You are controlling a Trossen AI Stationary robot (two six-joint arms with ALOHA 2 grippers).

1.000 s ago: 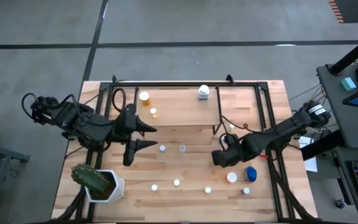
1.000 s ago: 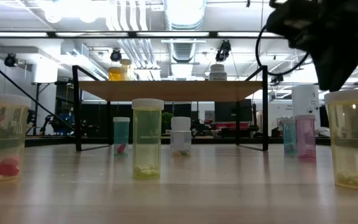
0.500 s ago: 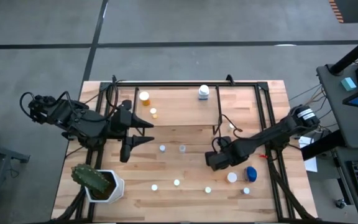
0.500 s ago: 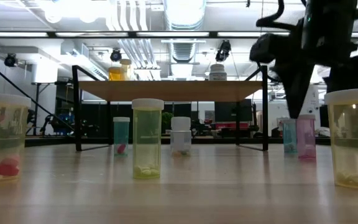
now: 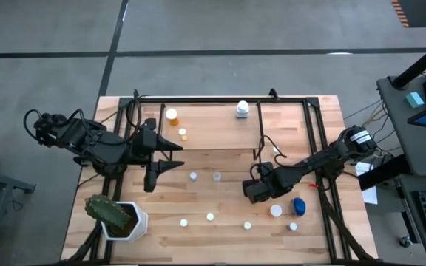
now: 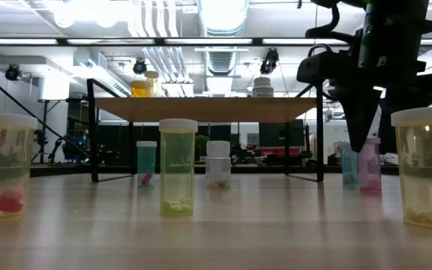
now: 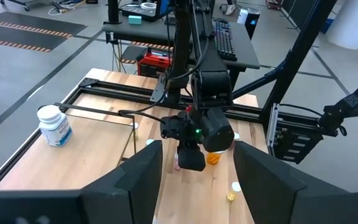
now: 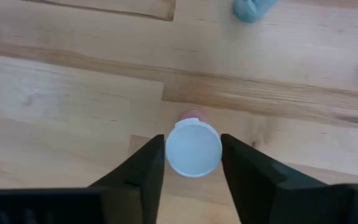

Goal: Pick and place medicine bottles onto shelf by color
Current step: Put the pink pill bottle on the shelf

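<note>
Since the earlier frame, the right jaws (image 8: 193,158) had moved lower and further toward the middle of the worktop (image 5: 220,203), and now straddled a pink medicine bottle (image 8: 194,148), its white cap between the two fingers. Whether they gripped it, I cannot tell. Left jaws (image 5: 174,159) hung released, well apart from it, just beside the shelf (image 6: 208,109).

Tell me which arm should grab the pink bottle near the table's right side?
Right. The right gripper is straight above the pink bottle, one finger on each side of its white cap. The left gripper hangs open over the table's left half, far from it.
</note>
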